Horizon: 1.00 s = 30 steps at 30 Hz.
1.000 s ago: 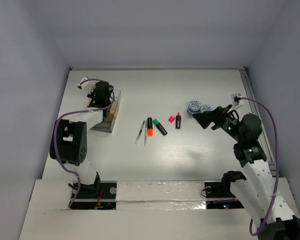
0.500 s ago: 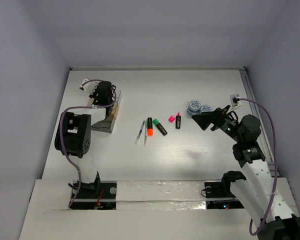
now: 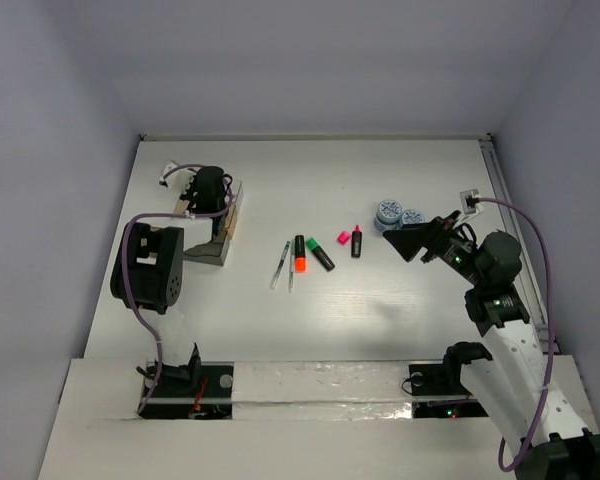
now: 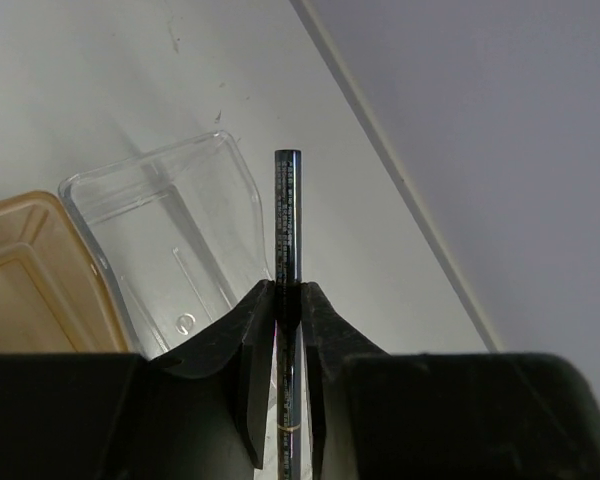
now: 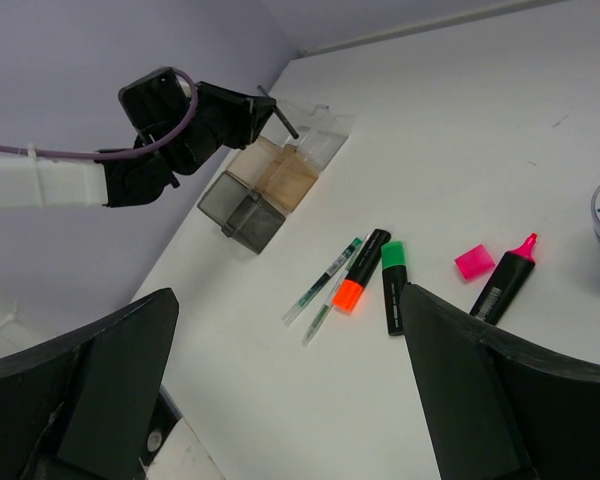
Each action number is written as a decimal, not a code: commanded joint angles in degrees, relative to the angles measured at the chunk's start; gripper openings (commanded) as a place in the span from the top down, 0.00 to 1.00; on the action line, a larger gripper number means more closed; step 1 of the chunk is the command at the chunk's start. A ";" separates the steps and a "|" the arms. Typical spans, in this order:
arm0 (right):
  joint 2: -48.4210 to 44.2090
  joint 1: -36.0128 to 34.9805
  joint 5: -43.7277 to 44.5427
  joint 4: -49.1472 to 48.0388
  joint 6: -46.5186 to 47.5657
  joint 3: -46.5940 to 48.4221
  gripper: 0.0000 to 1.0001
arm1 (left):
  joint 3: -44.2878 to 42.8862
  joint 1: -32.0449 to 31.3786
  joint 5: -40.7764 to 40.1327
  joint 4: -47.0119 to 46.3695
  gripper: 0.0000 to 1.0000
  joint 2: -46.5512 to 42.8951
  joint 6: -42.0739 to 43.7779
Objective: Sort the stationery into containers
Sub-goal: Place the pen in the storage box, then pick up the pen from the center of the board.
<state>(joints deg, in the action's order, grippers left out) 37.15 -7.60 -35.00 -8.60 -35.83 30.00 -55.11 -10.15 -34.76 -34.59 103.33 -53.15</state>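
Left wrist view: the left claw (image 4: 288, 300) is clamped on a thin dark pen (image 4: 288, 215), which points straight up the middle of the frame. Below and left of the pen's tip lies an open clear box (image 4: 165, 250). A tan box (image 4: 20, 285) touches it at the left edge of the frame. The pen's tip appears just outside the clear box's right-hand rim, not squarely over its floor. Bare white table (image 4: 130, 80) fills the upper left.

Top external view: the containers (image 3: 226, 225) sit at the left of the frame, and the left claw is over their far end. In mid-frame, two thin pens (image 3: 284, 266) lie side by side on the table. Right of them are an orange-ended marker (image 3: 300, 252), a green-ended marker (image 3: 320, 253), a tiny pink piece (image 3: 343, 238) and a pink-ended marker (image 3: 357, 241). Two round blue-white discs (image 3: 398, 213) sit further right. The right claw (image 3: 410, 241) hovers just beside the discs, fingers spread wide and holding nothing.

The step in hand looks like dropping the held pen into the clear box. To do it well, the claw probably needs to shift left in the wrist frame so the pen's whole length hangs above the box floor. It should also line the pen up with the box's long side and sink low before parting. A round pen released across the rim, or from high up, could bounce or roll out onto the table.
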 commanded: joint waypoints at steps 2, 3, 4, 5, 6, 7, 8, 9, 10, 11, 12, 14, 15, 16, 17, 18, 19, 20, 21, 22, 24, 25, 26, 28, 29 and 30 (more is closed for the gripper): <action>-0.50 -0.40 -1.03 -3.53 -0.20 0.15 0.02 | 1.67 -0.04 -1.01 -3.03 0.84 -0.67 -1.17; -0.50 -0.40 -1.03 -3.53 -0.20 0.15 0.02 | 1.94 -0.04 -0.92 -3.20 0.81 -0.76 -1.35; -0.50 -0.40 -1.03 -3.53 -0.11 0.15 0.02 | 2.29 -0.04 -0.92 -3.47 0.76 -0.93 -1.43; -0.58 -0.40 -1.12 -3.53 -0.11 0.15 0.02 | 2.81 -0.04 -0.66 -3.73 0.74 -1.02 -1.43; -0.58 -0.40 -1.12 -3.53 -0.11 0.15 0.02 | 3.08 -0.04 -0.57 -4.25 0.72 -1.20 -1.17; -0.58 -0.40 -1.03 -3.53 -0.03 0.15 0.02 | 3.26 -0.04 -0.31 -4.52 0.70 -1.72 -1.17; -0.58 -0.40 -1.12 -3.53 -0.11 0.15 0.02 | 3.69 -0.04 -0.04 -4.78 0.69 -2.16 -1.08; -0.50 -0.40 -1.03 -3.44 -0.11 0.15 0.02 | 3.96 -0.04 -0.04 -5.05 0.69 -2.51 -1.00; -0.50 -0.40 -1.03 -3.35 -0.11 0.15 0.02 | 4.13 -0.04 0.05 -5.22 0.69 -3.56 -0.91; -0.50 -0.40 -1.12 -3.44 -0.11 0.15 0.02 | 4.74 -0.04 0.22 -5.40 0.68 -4.09 -0.65; -0.50 -0.40 -1.03 -3.44 -0.11 0.15 0.02 | 5.10 -0.04 0.31 -6.01 0.68 -4.88 -0.47; -0.58 -0.40 -1.03 -3.44 -0.11 0.15 0.01 | 6.15 -0.04 0.92 -6.63 0.71 -7.69 1.11; -0.58 -0.40 -1.03 -3.44 -0.03 0.15 0.02 | 6.51 -1.00 0.84 -6.89 0.72 -9.01 2.16; -0.50 -0.40 -0.94 -3.35 -0.02 0.15 0.02 | 6.77 -2.05 0.66 -6.90 0.75 -11.89 5.21; -0.50 -0.40 -0.86 -3.27 -0.11 0.15 0.01 | 7.90 -4.85 0.14 -7.07 0.76 -13.49 6.98; -0.41 -0.40 -0.77 -3.26 -0.11 0.15 0.01 | 8.70 -6.62 0.05 -7.42 0.77 -15.16 8.83; -0.32 -0.40 -0.68 -3.35 -0.11 0.06 0.01 | 9.66 -8.64 0.13 -7.77 0.79 -18.39 10.33; -0.15 -0.40 -0.68 -3.18 -0.11 0.23 0.01 | 11.85 -10.74 1.44 -8.30 0.80 -19.91 13.47; -0.06 -0.40 -0.68 -3.09 0.06 0.24 0.01 | 13.00 -15.12 2.24 -8.39 0.80 -21.23 15.07; -0.14 -0.40 -0.77 -3.00 0.06 0.24 0.00 | 13.88 -17.42 2.42 -7.52 0.81 -23.59 15.78; -0.41 -0.40 -0.59 -2.74 0.24 0.41 0.00 | 16.78 -23.73 3.03 -4.81 0.83 -25.36 18.15; -0.49 -0.40 -0.59 -2.65 0.24 0.41 0.00 | 17.31 -25.51 2.69 -2.44 0.83 -26.67 18.25; -0.58 -0.40 -0.59 -2.65 0.24 0.41 0.00 | 17.75 -27.27 1.81 0.20 0.85 -27.04 18.25; -0.50 -0.40 -0.59 -2.65 0.24 0.41 0.00 | 18.11 -31.22 1.54 8.11 0.90 -27.56 18.25; -0.58 -0.40 -0.59 -2.65 0.24 0.41 0.00 | 18.63 -32.11 2.24 10.48 0.92 -27.57 17.90; -0.58 -0.40 -0.50 -2.56 0.33 0.50 0.00 | 19.07 -32.91 2.50 14.25 0.93 -27.65 17.81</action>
<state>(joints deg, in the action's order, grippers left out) 37.15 -7.60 -35.00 -8.58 -35.81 30.00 -37.91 -41.36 -32.01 -31.86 76.51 -37.41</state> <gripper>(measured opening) 0.995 0.077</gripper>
